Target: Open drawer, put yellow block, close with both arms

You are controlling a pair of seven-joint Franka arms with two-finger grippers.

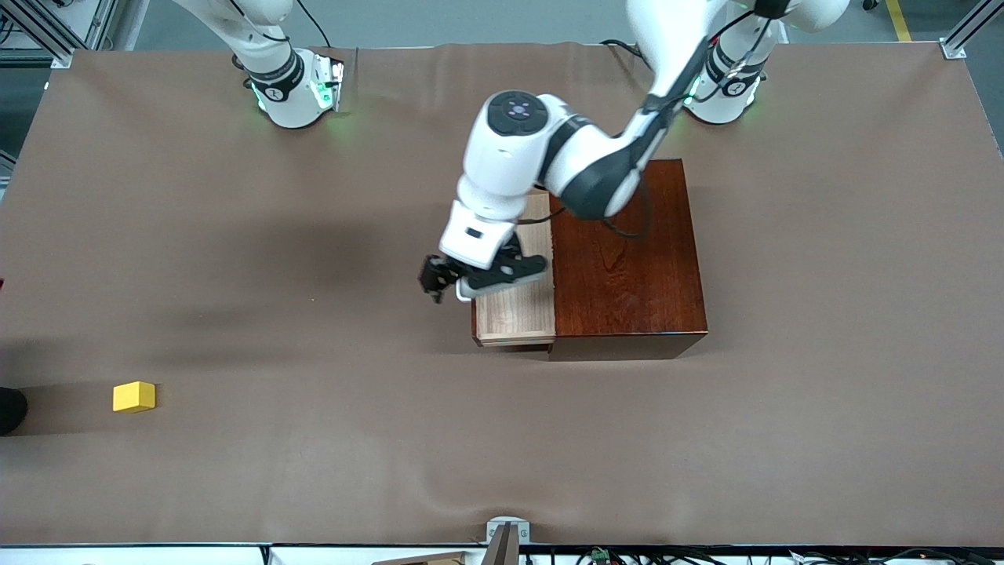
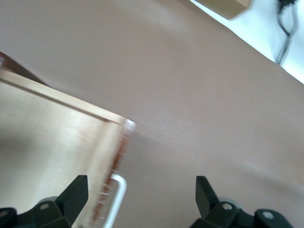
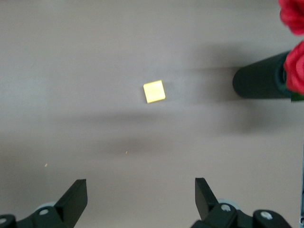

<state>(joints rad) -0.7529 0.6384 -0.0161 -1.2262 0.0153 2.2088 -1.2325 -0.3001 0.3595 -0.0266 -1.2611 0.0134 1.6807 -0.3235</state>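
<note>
1. Front view: we saw the drawer (image 1: 514, 310) pulled partly out of the mahogany box (image 1: 627, 259), toward the right arm's end of the table (image 1: 314, 471).
2. The left gripper (image 1: 463, 282) was at the drawer's front edge, its jaws spread wide; in the left wrist view the white handle (image 2: 116, 199) lay between the fingers (image 2: 76, 192), gripped by neither.
3. The yellow block (image 1: 134, 396) sat on the table, well apart from the box, nearer the front camera and toward the right arm's end.
4. The right gripper (image 3: 140, 199) hung over the block with its jaws released, holding nothing.
5. A dark cylinder (image 3: 259, 81) with red flowers (image 3: 294, 47) stood near the block.
</note>
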